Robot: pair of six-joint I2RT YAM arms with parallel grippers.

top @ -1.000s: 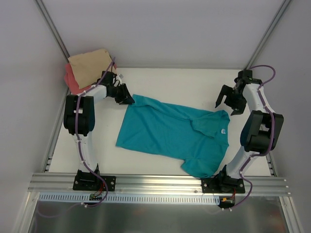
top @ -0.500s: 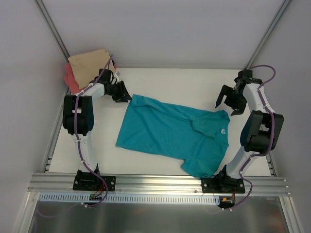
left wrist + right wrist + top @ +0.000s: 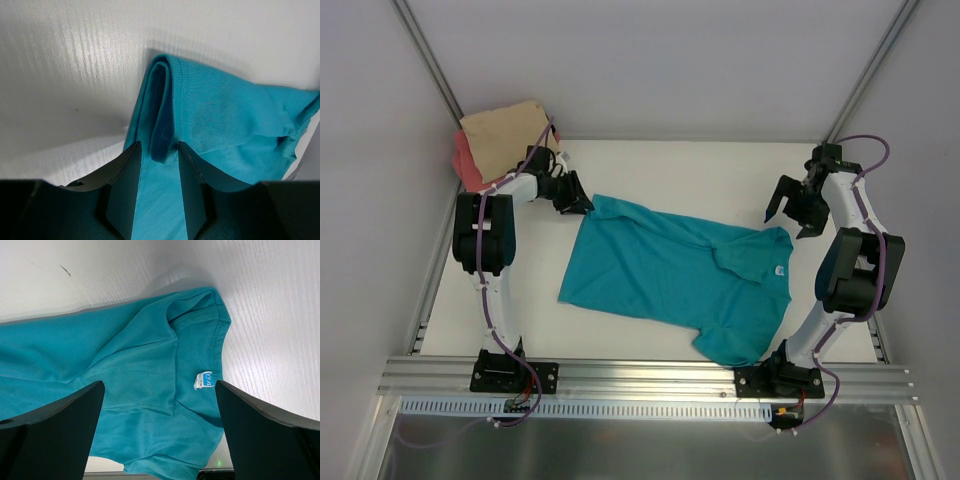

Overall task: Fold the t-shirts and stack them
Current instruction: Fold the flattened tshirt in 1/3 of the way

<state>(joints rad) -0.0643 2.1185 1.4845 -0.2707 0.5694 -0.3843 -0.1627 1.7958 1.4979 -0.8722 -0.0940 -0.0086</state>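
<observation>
Well, the left pincer (image 3: 159,150) stands with its two dark fingers (image 3: 125,175) on either side of a doubled-over edge of the teal t-shirt (image 3: 220,110). The fold rises between the tips and seems to touch both. Whether they are pressing it or merely flanking it cannot be told from the wrist view, and the pincer's lower body is lost in shadow at the bottom of that picture. In the overhead view this pincer sits at the shirt's far left corner, and the arm itself hides the contact.

The right pincer (image 3: 159,385) is released, its fingers spread wide. It hangs above the collar end of the shirt with nothing between the tips. Below it lies the small white neck label (image 3: 205,381) (its print is too small to read), just inside the neckline.

The teal shirt lies spread on the white worktop (image 3: 700,170) between the two arms, collar toward the right arm. One sleeve is folded over near the neck. Its near right corner reaches the foot of the right arm.

In the far left corner, behind the left arm, the tan t-shirt (image 3: 500,135) lies folded on top of the coral t-shirt (image 3: 468,168). Only a strip of coral shows at the left and near edges, and cable and arm cut off part of the pile.
</observation>
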